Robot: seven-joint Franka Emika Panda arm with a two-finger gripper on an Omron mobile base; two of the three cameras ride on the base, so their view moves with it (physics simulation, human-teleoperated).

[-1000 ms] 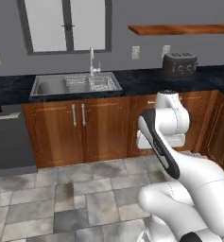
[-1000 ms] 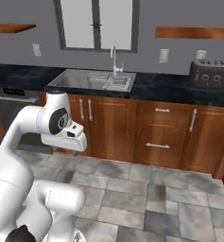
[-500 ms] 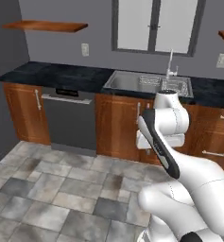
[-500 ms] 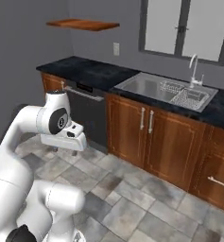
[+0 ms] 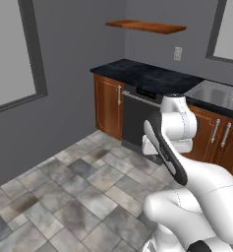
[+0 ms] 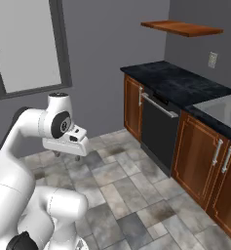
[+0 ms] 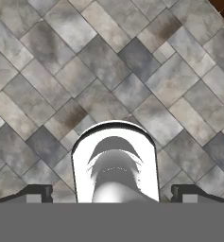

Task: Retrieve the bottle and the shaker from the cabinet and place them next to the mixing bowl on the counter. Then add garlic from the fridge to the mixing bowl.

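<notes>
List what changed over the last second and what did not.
The base turned left, so both base views swung from the sink and its cabinets to the dishwasher, the counter's end and a grey wall. No object itself moved. The gripper stayed open and empty, pointing down at the tiled floor; the arm kept its folded pose.

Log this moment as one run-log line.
phase: base driving, cabinet not reached | gripper: open, empty, over floor tiles | ahead: dishwasher, counter, sink | bottle, shaker, bowl: unseen
</notes>
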